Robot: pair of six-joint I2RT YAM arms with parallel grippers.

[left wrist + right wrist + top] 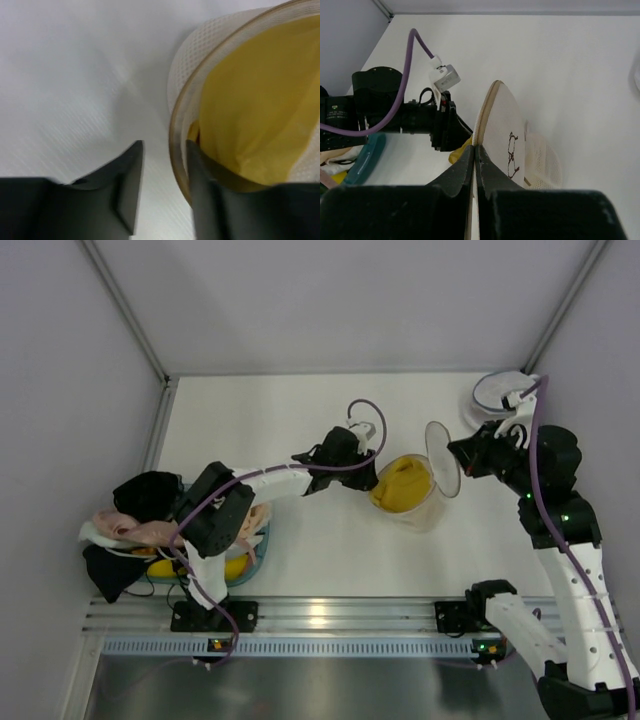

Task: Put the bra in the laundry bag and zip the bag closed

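Observation:
The laundry bag lies open at mid-table with the mustard bra inside its mesh base. Its lid stands upright, and my right gripper is shut on the lid's tan zip rim; the dark mark faces that camera. My left gripper is at the bag's left side. In the left wrist view its jaws stand apart astride the tan rim, the right finger inside against the bra, the left finger outside over the table.
A teal basket piled with peach, black and yellow garments sits at the near left beside the left arm's base. A round blue-rimmed bag lies at the back right. Grey walls enclose the table on three sides.

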